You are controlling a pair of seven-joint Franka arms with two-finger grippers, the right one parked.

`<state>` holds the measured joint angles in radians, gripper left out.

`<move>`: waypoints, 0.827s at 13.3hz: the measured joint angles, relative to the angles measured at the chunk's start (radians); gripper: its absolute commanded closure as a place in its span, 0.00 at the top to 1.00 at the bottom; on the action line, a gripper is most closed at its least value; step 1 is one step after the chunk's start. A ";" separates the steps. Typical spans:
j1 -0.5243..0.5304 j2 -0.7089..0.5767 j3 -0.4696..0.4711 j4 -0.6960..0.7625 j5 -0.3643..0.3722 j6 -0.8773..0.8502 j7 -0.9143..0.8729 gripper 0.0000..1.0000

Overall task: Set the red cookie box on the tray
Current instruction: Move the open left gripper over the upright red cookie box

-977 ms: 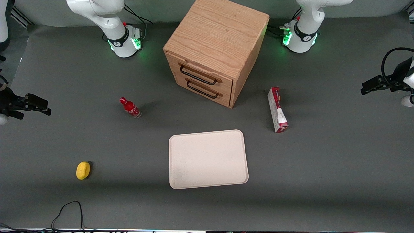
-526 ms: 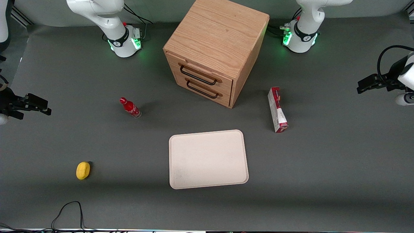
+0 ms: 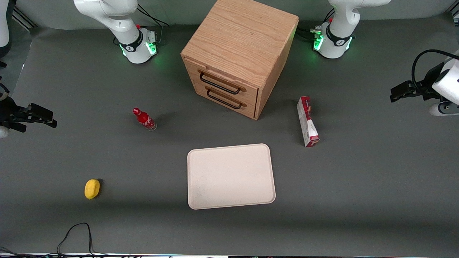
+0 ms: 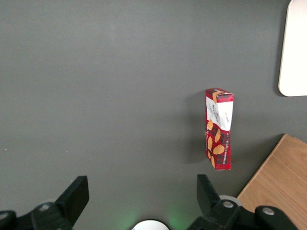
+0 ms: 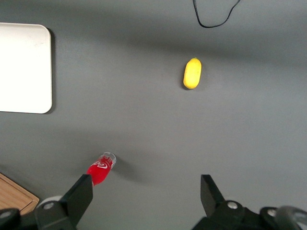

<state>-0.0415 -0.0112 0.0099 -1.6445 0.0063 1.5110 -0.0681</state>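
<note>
Nearest the front camera, the tray lies bare on the table. Farther back, beside the wooden cabinet, the red cookie box lies ungrasped. The hand, fingers apart, hovers well apart from it, so pickup and placement remain.

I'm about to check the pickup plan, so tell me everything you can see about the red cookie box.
The long, narrow red cardboard cookie box lies on the grey table, untouched. It is red with white-grey panels and printed cookie pictures. It rests beside the wooden drawer cabinet, toward the working arm's end, and farther from the front camera than the cream rectangular tray; nothing touches it. The left arm's gripper hovers well off toward the working arm's end, jaws open.
</note>
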 measured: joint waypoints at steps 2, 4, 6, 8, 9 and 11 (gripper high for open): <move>-0.001 -0.005 -0.067 0.011 -0.005 -0.022 -0.098 1.00; -0.004 -0.010 -0.155 0.033 -0.031 -0.038 -0.229 1.00; -0.010 -0.010 -0.249 0.072 -0.046 -0.058 -0.391 1.00; -0.012 -0.010 -0.300 0.094 -0.048 -0.066 -0.455 1.00; -0.012 -0.010 -0.311 0.097 -0.048 -0.069 -0.463 1.00; -0.011 -0.005 -0.314 0.095 -0.048 -0.077 -0.465 1.00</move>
<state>-0.0529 -0.0166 -0.3042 -1.5491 -0.0418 1.4344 -0.5332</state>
